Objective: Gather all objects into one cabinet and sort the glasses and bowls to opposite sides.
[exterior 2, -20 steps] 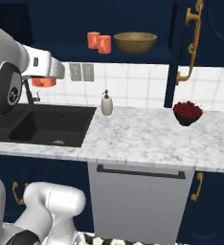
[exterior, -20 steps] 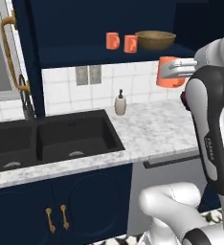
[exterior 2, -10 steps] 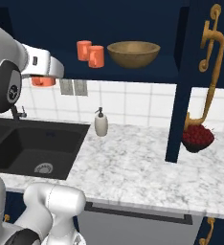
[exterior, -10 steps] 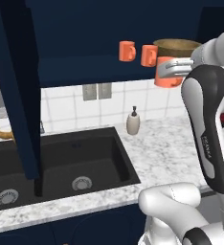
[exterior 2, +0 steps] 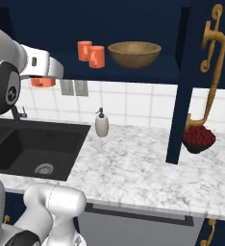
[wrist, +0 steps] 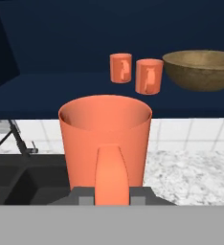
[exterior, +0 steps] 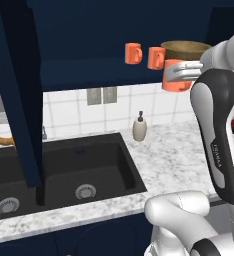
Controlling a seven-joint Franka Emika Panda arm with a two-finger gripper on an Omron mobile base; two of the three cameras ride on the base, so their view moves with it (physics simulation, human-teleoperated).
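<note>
base driven closer, cabinet holding mugs

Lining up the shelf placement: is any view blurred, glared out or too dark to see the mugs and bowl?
Left base view: sharp, evenly lit; held mug bright against the dark cabinet. Right base view: no glare; shelf mugs and wooden bowl clear, cabinet interior very dark. Hand view: held mug fills the foreground, edges slightly soft; the gripper shows plainly along the bottom.

held orange mug fills centre, upright, handle facing camera, gripper closed on the handle. behind it, two more orange mugs on navy cabinet shelf, close together. wooden bowl just right of them. sink lower left.
</note>
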